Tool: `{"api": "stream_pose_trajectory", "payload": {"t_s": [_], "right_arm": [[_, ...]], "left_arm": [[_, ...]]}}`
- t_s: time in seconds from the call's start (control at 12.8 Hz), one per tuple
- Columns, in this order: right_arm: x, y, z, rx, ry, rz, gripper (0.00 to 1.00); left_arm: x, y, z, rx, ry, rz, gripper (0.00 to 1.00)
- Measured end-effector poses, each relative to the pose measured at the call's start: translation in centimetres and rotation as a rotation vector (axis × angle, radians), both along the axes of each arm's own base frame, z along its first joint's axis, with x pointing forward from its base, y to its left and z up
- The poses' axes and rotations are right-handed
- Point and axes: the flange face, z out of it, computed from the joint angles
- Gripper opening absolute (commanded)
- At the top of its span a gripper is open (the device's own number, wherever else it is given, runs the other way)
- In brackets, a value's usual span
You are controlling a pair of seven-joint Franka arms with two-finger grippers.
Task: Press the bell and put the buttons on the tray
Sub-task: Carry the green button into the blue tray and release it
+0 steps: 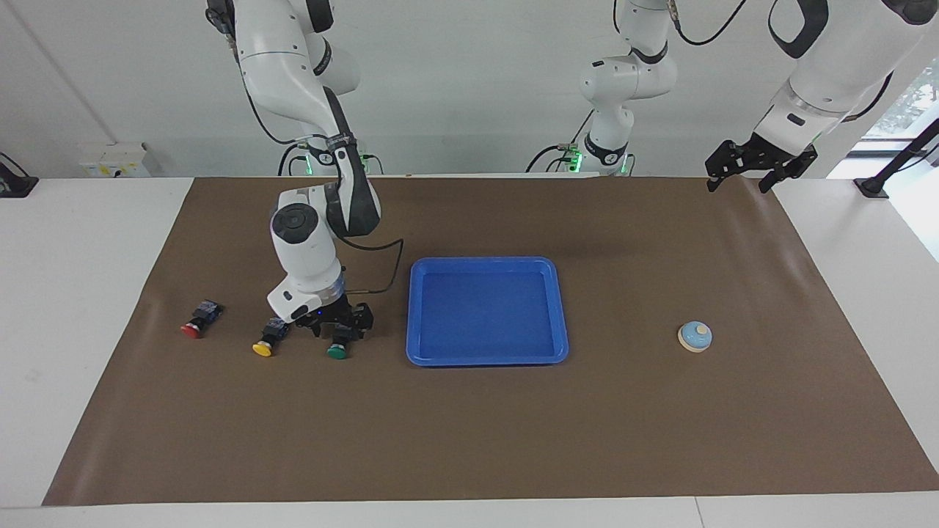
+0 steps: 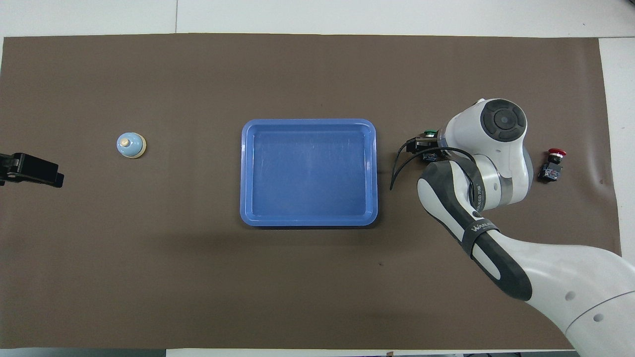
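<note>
Three buttons lie in a row toward the right arm's end: red [image 1: 192, 330], yellow [image 1: 262, 348] and green [image 1: 337, 353]. My right gripper [image 1: 339, 328] is low over the green button, open, with a finger on each side of its black body. In the overhead view the green cap [image 2: 429, 133] peeks out past the right gripper [image 2: 421, 148], the red button [image 2: 552, 166] shows, and the yellow one is hidden under the arm. The blue tray [image 1: 484, 260] [image 2: 307, 121] sits mid-table with nothing in it. The bell [image 1: 695, 336] [image 2: 131, 145] stands toward the left arm's end. My left gripper [image 1: 737, 180] [image 2: 30, 169] waits open, raised over the mat's end edge.
A brown mat [image 1: 469, 440] covers the table. The right arm's cable loops down between its wrist and the tray.
</note>
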Motion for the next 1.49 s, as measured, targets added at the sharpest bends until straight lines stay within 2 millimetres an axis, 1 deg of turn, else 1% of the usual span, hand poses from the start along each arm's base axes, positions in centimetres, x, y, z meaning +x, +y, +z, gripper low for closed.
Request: {"api": "stream_pose_trajectory", "payload": {"t_s": [0.08, 0.16, 0.23, 0.78, 0.86, 0.94, 1.02, 1.09, 1.17, 1.25, 1.33, 1.41, 1.49], "right_arm": [[-0.1, 0.0, -0.1, -0.001, 0.002, 0.001, 0.61], [-0.1, 0.0, -0.1, -0.001, 0.002, 0.001, 0.25], [-0.1, 0.0, -0.1, -0.001, 0.002, 0.001, 0.00], [0.0, 0.0, 0.1, -0.001, 0.002, 0.002, 0.00], [0.2, 0.0, 0.5, -0.002, 0.006, 0.001, 0.00], [0.6, 0.2, 1.8, -0.006, 0.024, 0.002, 0.00], [1.3, 0.9, 3.7, -0.010, 0.042, 0.010, 0.00], [1.8, 2.4, 6.2, -0.013, 0.055, 0.029, 0.00], [2.0, 4.5, 8.8, -0.014, 0.064, 0.052, 0.00], [1.8, 7.0, 11.1, -0.015, 0.067, 0.059, 0.00], [1.4, 9.6, 13.0, -0.015, 0.068, 0.058, 0.00], [0.7, 12.2, 14.1, -0.013, 0.066, 0.063, 0.00], [0.0, 14.6, 14.4, -0.010, 0.063, 0.066, 0.00]], "left_arm": [[0.0, 0.0, 0.0, 0.000, 0.001, 0.000, 1.00], [0.0, 0.0, 0.0, 0.000, 0.002, 0.000, 1.00], [0.0, 0.0, 0.0, 0.000, 0.002, 0.000, 1.00], [0.0, 0.4, 0.0, 0.000, 0.001, 0.008, 1.00], [0.0, 0.4, 0.0, 0.000, 0.001, 0.008, 1.00], [0.0, 0.4, 0.0, 0.000, 0.001, 0.008, 1.00], [0.0, 0.4, 0.0, 0.000, 0.001, 0.008, 1.00], [0.0, 0.4, 0.0, 0.000, 0.001, 0.008, 1.00], [0.0, 0.4, 0.0, 0.000, 0.001, 0.008, 1.00], [0.0, 0.4, 0.0, 0.000, 0.001, 0.008, 1.00], [0.0, 0.4, 0.0, 0.000, 0.001, 0.008, 1.00], [0.0, 0.4, 0.0, 0.000, 0.001, 0.008, 1.00], [0.0, 0.4, 0.0, 0.000, 0.001, 0.008, 1.00]]}}
